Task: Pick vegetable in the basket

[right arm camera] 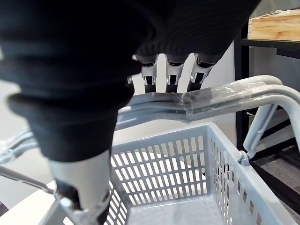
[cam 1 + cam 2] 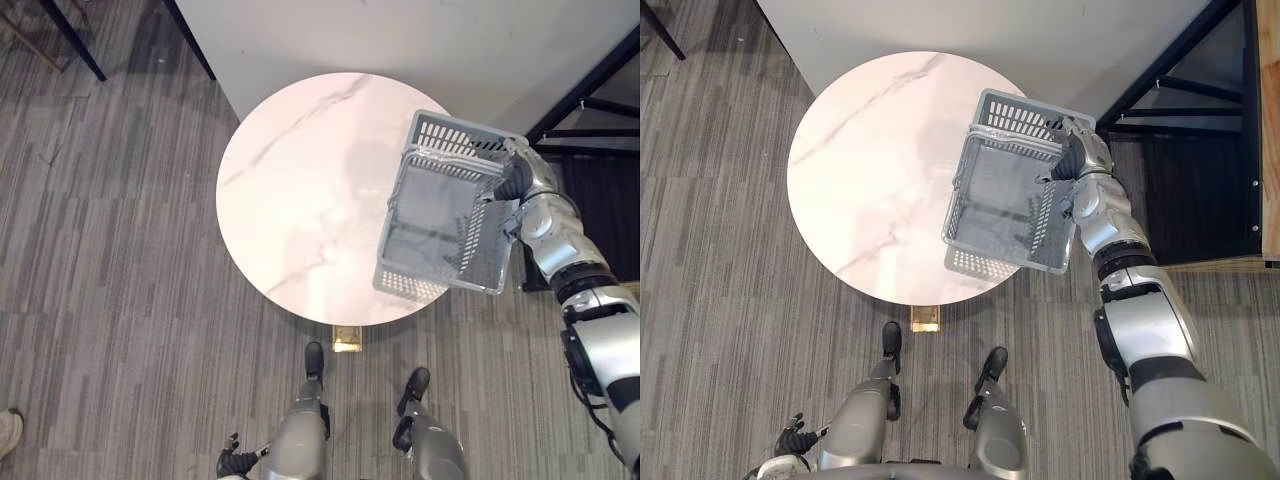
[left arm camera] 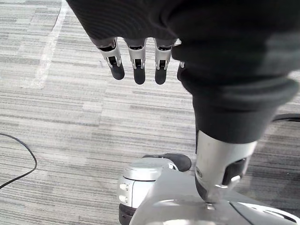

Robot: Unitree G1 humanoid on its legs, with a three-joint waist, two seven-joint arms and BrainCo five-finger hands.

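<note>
- Where's the basket?
- I've got the grey slatted basket (image 2: 455, 135) at the right edge of the round marble counter (image 2: 290, 190), tilted, its outer side hanging past the counter's rim. Can't tell if its base touches the counter.
- Right hand?
- My right hand (image 2: 1072, 155) is just off the counter's right rim, above the basket. Its fingers (image 1: 171, 75) are open just above both handles (image 1: 211, 101), which are swung up and pressed together. So it's not holding the basket yet.
- Left hand?
- My left hand (image 3: 136, 61) hangs low, well short of the counter's near edge, over the striped grey carpet (image 3: 56, 117). Its fingers are loose and nearly straight, holding nothing.
</note>
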